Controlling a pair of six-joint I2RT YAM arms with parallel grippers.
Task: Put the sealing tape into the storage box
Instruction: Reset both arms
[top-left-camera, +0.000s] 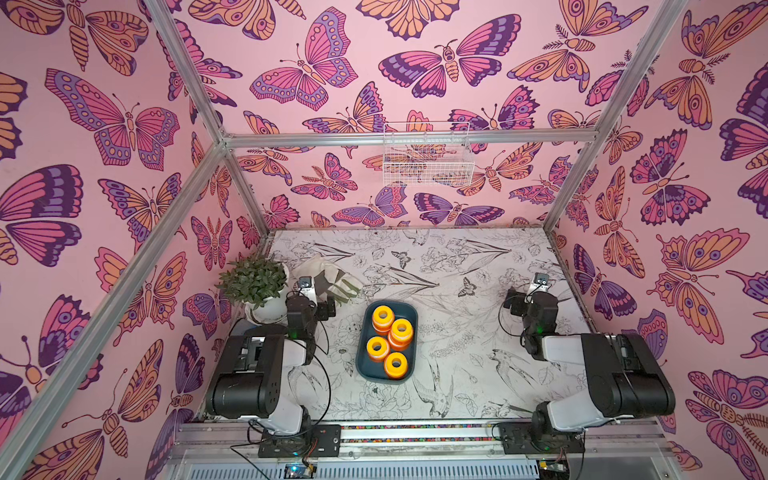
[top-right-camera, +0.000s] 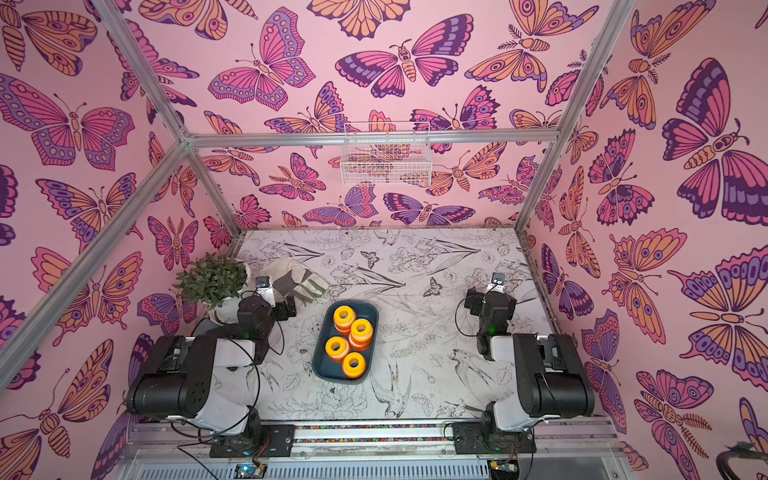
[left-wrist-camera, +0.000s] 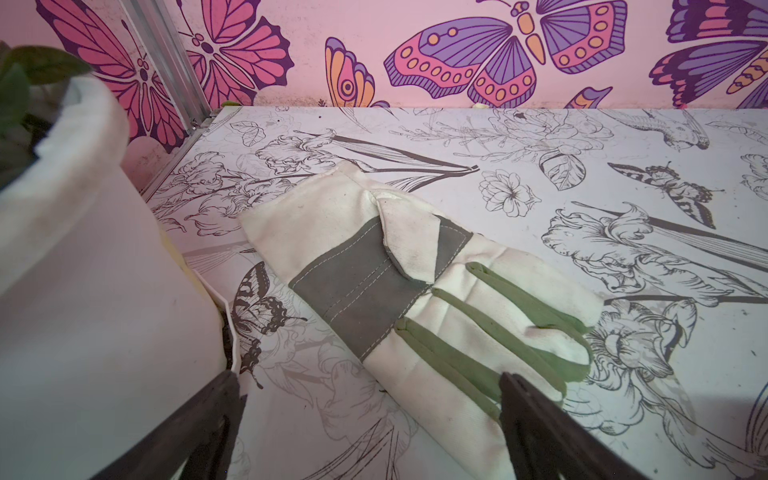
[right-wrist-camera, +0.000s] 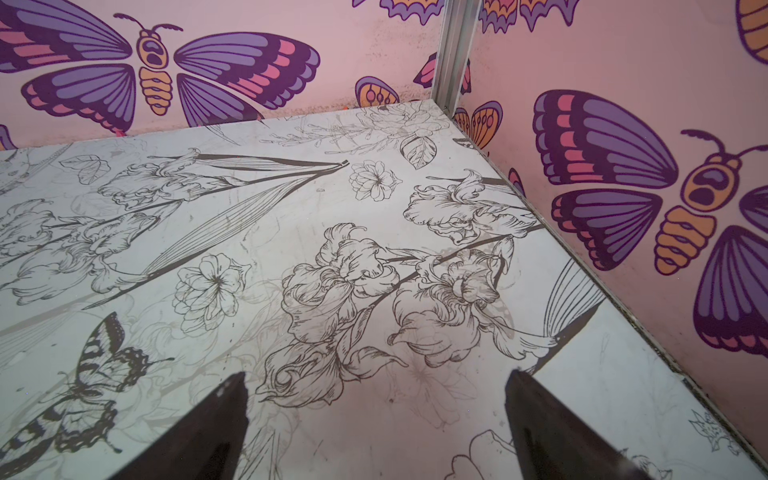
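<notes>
Looking down at the storage box (top-left-camera: 362, 368), lower centre of the frame in both top views, lying lengthwise on the printed table (top-left-camera: 469, 345). Holding four spools of sealing tape (top-left-camera: 396, 365) inside its rim, stood on end, yellow faces and centre holes up, orange sides below, packed in a zigzag, neighbours touching or nearly so.

Over to the left gripper (left-wrist-camera: 370, 376) in the left wrist view: dark fingers spread wide, gripping nothing, poised over a work glove (left-wrist-camera: 374, 257), cream with a grey patch and green finger strips. Just beside it, a white pot (left-wrist-camera: 83, 291) carrying a leafy plant (top-left-camera: 253, 280), left of the box in a top view.

And the right gripper (right-wrist-camera: 376, 374): spread wide too, gripping nothing, only printed table beneath. Well apart from the box, both of them.

Up on the back wall, upper centre of both top views, a white wire basket (top-left-camera: 428, 160).
</notes>
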